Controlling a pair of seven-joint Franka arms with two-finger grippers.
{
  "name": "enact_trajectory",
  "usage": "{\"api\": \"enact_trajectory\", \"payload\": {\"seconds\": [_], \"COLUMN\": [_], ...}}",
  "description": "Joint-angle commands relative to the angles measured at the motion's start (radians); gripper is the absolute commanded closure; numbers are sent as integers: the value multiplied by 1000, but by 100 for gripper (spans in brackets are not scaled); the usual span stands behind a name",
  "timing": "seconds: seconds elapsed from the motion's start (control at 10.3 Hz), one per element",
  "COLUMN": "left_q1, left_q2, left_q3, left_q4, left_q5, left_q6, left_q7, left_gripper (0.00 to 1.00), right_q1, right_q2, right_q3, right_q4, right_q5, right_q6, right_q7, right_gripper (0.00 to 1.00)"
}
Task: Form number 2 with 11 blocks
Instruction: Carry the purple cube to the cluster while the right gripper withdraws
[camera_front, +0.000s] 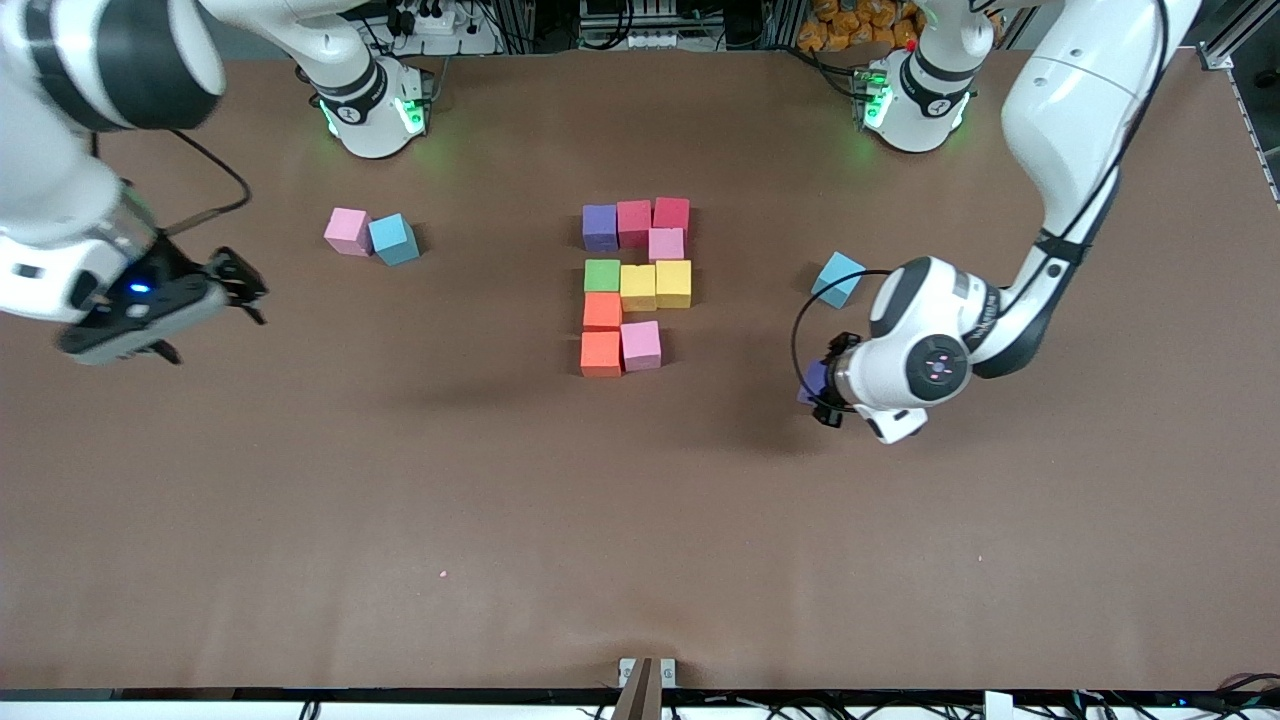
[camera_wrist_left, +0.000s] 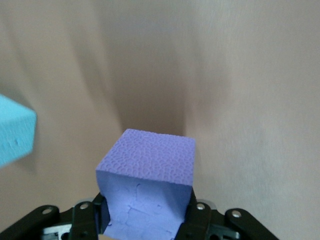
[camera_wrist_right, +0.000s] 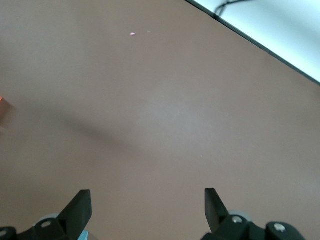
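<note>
Ten blocks (camera_front: 635, 285) form partial number 2 (camera_front: 640, 262) at frame centre, bottom row one short. Left gripper (camera_front: 822, 392), right of centre, clamped on purple block (camera_wrist_left: 148, 186), over table (camera_front: 400, 520). Right gripper (camera_front: 238, 288) at left edge, fingers apart, moving. Pink cube (camera_front: 347, 231) touching light-blue cube (camera_front: 393, 239) upper left; second light-blue cube (camera_front: 837, 279) above left gripper.

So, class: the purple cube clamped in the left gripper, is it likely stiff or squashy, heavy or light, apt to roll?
Probably squashy: the purple cube has a pebbled, foam-like skin, creased where the left gripper pinches it. Likely light for its size, since that pinch alone holds it above the table. Unlikely to roll: its faces are flat and its edges square.
</note>
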Motion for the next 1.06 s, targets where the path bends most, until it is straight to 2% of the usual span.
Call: {"api": "enact_trajectory", "payload": {"seconds": [0.0,0.29,0.68,0.97], "left_q1": [-66,-125,-171,-194], "left_q2": [48,68,76,82], "left_q3": [6,6,6,6], "left_q4": [54,56,56,53], "left_q5": [-18,-19,-19,-18], "left_q6": [7,63,89,133], "left_q7": [-108,-234,-372,-464], "left_gripper": [60,60,60,60], "right_q1": [-86,-149,-166,-160], "right_q2": [-58,-60,-52,-51], "right_q3": [29,31,19,23], "right_q4": [-38,3,40,42], "right_q5": [20,61,129,129], "right_q6": [-56,-193,-228,-225], "right_q7": [133,169,167,185], "right_gripper": [0,0,0,0]}}
